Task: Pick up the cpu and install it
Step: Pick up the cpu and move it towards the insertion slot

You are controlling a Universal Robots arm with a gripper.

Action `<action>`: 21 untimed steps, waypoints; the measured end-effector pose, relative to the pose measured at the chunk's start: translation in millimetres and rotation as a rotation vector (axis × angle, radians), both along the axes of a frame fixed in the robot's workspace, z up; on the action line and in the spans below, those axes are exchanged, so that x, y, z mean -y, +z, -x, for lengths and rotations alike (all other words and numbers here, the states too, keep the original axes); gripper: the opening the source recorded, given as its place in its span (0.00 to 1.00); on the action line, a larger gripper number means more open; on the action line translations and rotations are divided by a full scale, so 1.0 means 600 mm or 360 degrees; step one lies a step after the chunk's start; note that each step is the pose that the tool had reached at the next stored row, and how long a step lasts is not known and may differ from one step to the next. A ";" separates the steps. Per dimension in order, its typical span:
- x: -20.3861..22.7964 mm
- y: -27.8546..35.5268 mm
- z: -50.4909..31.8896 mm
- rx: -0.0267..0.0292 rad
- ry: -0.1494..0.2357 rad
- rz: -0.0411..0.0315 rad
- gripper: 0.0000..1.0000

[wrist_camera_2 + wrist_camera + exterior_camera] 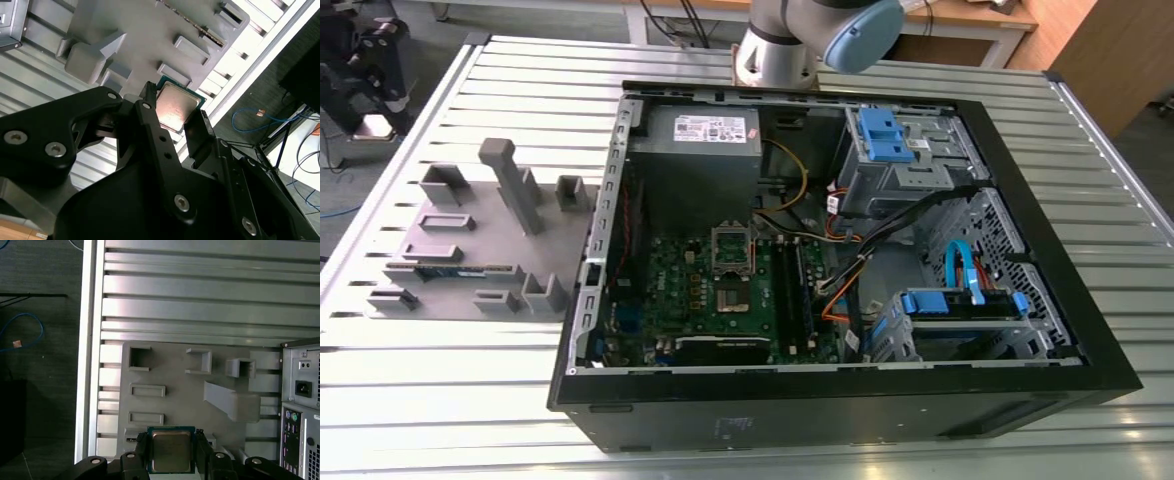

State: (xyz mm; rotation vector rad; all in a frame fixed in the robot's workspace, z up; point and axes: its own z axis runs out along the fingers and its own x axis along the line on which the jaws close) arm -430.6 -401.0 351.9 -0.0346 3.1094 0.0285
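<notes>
The gripper (pixel 171 447) is clamped on the cpu (pixel 171 451), a small flat square chip with a dull silver metal top and a thin green edge. Its two black fingers (pixel 142 450) press against opposite sides of the chip, whose metal face is turned to the camera in both wrist views. Behind the chip lies the flat grey plastic fixture plate (pixel 175 405) with its raised rectangular pockets and upright blocks. The chip seems to be held clear of the plate rather than resting in a pocket, though from these angles I can't be certain.

In the exterior view the plate (pixel 467 225) sits on the table of ribbed aluminium slats (pixel 520 80), just beside the open black computer case (pixel 854 390), on the exterior view's left. Inside the case is the green motherboard (pixel 720 310), with a dark square metal-framed socket (pixel 728 246) near its middle. The grey arm with a pale blue joint cap (pixel 861 35) stands beyond the case.
</notes>
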 end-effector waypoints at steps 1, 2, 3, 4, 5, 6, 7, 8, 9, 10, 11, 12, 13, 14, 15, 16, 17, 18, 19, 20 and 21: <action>0.0000 0.000 -0.001 0.00001 0.0000 0.0000 0.47; 0.0000 0.000 -0.001 0.00000 0.0000 0.0000 0.47; 0.0000 0.000 -0.001 0.00000 0.0000 0.0000 0.47; 0.0000 0.000 -0.001 -0.00001 0.0000 0.0000 0.47; 0.0000 0.001 -0.001 -0.00002 0.0000 0.0000 0.47; 0.0000 0.002 -0.001 -0.00003 0.0000 0.0000 0.47; 0.0000 0.004 -0.001 -0.00003 0.0000 0.0000 0.47; 0.0000 0.006 -0.001 -0.00001 0.0000 0.0000 0.47; 0.0000 0.008 -0.001 -0.00001 0.0000 0.0000 0.47; 0.0000 0.011 -0.001 -0.00001 0.0000 0.0000 0.47; 0.0000 0.014 -0.001 -0.00001 0.0000 0.0000 0.47; 0.0000 0.017 -0.001 0.00000 0.0000 0.0000 0.47; 0.0000 0.020 -0.001 0.00001 0.0000 0.0000 0.47; 0.0000 0.022 -0.001 0.00000 0.0000 0.0000 0.47; 0.0000 0.025 -0.001 0.00000 0.0000 0.0000 0.47; 0.0000 0.027 -0.001 -0.00001 0.0000 0.0001 0.47; 0.0000 0.027 -0.001 0.00003 0.0000 0.0001 0.47; 0.0001 0.027 -0.001 0.00004 0.0000 0.0001 0.47; 0.0000 0.027 -0.001 0.00004 0.0000 0.0001 0.47; 0.0000 0.027 -0.001 0.00002 0.0000 0.0002 0.47; 0.0000 0.027 -0.001 0.00001 0.0000 0.0002 0.47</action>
